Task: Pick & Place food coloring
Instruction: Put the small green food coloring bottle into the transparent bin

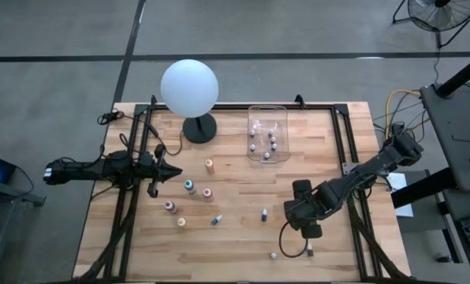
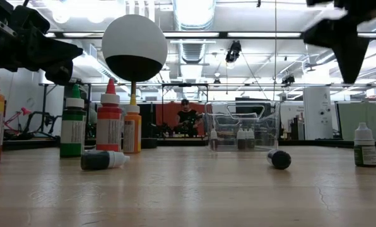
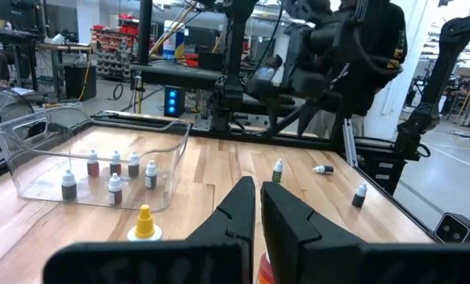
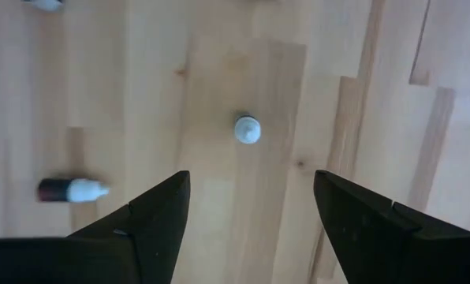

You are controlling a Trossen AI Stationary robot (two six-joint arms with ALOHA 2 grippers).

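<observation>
Right claw spread wide over an upright small dark-and-white dropper bottle of food coloring, well on the near side of the clear plastic bin.

This bottle looks light, rigid and smooth, easy to tip or squirt from a pinch; I judge the body below the white cap the best hold, fingers squared to it. A second small bottle lies on its side nearby, and larger coloured dropper bottles stand left of the bin. The right gripper hangs open above the bottle, touching nothing. The left gripper, fingers nearly together and empty, waits far left of the bin, beside the white globe lamp.
</observation>
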